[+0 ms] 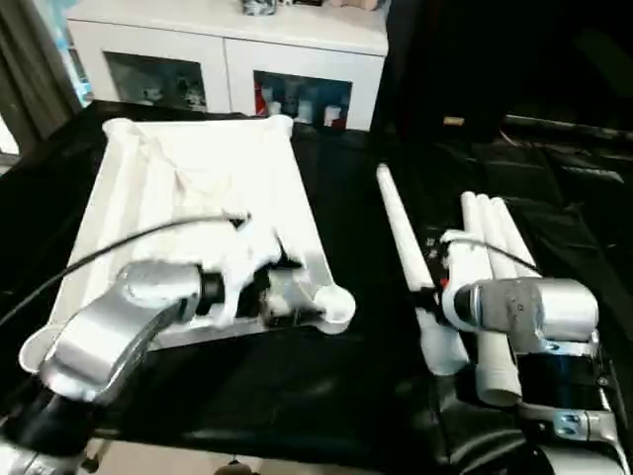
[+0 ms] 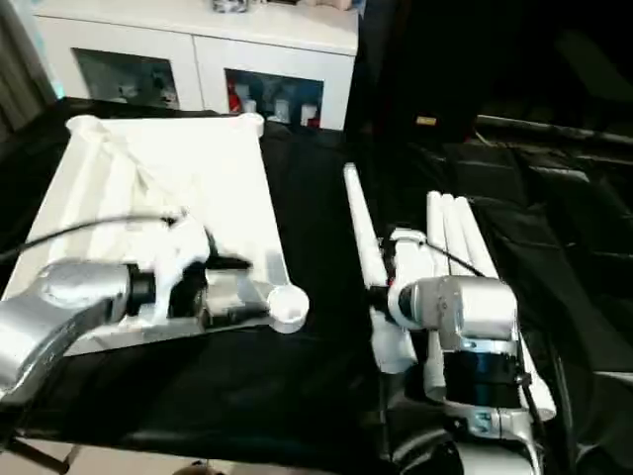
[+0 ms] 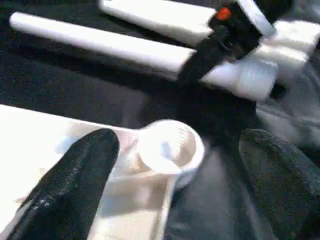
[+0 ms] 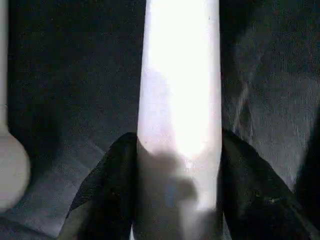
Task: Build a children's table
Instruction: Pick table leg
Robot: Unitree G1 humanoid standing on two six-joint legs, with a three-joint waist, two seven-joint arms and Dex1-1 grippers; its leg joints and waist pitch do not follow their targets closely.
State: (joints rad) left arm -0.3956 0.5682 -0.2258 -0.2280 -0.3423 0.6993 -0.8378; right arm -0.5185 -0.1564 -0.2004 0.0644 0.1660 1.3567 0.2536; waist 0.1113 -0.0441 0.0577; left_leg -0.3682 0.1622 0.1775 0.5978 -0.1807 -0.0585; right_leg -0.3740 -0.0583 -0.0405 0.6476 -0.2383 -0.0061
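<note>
The white tabletop point(image 1: 188, 188) lies underside up on the black cloth, on the left. My left gripper point(image 3: 180, 142) is open, its fingers point(image 3: 80, 170) spread wide on either side of the tabletop's near right corner socket point(image 3: 170, 147), also seen from the head point(image 1: 336, 305). One long white leg point(image 1: 401, 228) lies alone to the right of the tabletop, pointing away from me. My right gripper point(image 4: 177, 140) is shut on this leg point(image 4: 180, 75) near its thick threaded near end, a finger pressed to each side. Three more legs point(image 1: 495, 237) lie bunched together further right, partly under my right forearm.
A white cabinet with glass doors point(image 1: 227, 59) stands behind the black-draped table point(image 1: 297, 386). The table's front edge runs just below my arms. A black cable point(image 1: 119, 242) arcs over my left forearm and the tabletop.
</note>
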